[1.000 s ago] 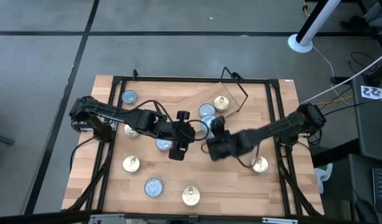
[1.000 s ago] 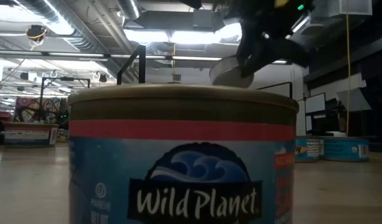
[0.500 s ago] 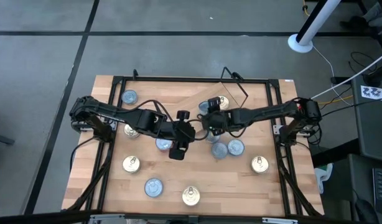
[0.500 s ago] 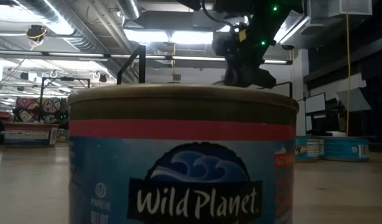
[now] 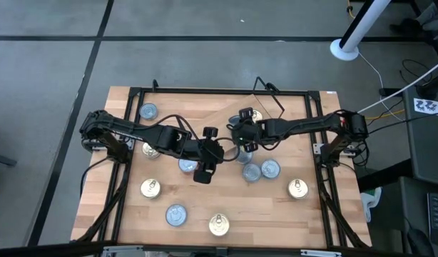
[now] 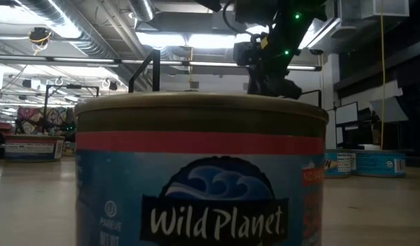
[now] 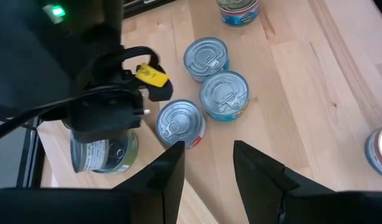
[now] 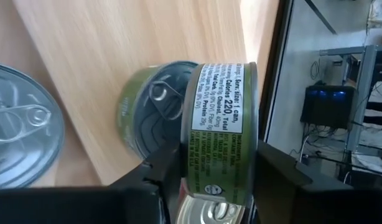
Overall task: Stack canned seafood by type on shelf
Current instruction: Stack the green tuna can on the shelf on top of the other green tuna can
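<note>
Two arms are working mid-table. The right gripper (image 5: 242, 134), which was over the table's middle a second ago, is now reaching over the shelf (image 5: 222, 116), clasping a green-labelled tin (image 8: 219, 137) above another green-labelled one (image 8: 147, 115), so stacking is imminent. The left gripper (image 7: 206, 163) is hovering empty, jaws parted, beside three silver-topped tins (image 7: 206, 93).

You are looking at a lab or workshop hall: exposed ceiling ducts (image 6: 73, 14) with strip lights (image 6: 196, 41), grey concrete floor (image 5: 48, 71), loose cables (image 5: 390, 107), and computer monitors (image 6: 350, 133) behind the counter (image 5: 205, 214).
</note>
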Available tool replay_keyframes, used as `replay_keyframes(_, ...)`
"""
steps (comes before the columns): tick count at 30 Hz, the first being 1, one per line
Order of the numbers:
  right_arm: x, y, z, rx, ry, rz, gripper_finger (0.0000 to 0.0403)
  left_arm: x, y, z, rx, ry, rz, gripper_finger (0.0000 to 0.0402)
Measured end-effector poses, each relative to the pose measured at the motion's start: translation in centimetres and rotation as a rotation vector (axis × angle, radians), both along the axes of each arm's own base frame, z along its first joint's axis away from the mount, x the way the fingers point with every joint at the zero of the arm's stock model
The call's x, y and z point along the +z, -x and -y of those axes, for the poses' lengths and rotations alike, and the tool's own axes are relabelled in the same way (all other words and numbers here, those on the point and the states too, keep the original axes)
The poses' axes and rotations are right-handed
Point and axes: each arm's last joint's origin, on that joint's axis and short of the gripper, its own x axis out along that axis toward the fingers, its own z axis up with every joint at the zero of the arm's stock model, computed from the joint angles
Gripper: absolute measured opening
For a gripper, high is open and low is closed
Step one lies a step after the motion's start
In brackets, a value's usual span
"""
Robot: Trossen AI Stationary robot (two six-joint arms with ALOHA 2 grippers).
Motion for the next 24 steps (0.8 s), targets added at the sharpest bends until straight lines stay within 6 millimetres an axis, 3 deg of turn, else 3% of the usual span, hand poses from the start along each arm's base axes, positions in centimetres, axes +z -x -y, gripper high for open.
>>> replay_keyframes(24, -0.02, -0.02, 0.49, -0.002, -0.030, 0.008, 0.0175, -0.01, -0.04, 0.01, 0.000, 0.001, 0.002, 0.0131)
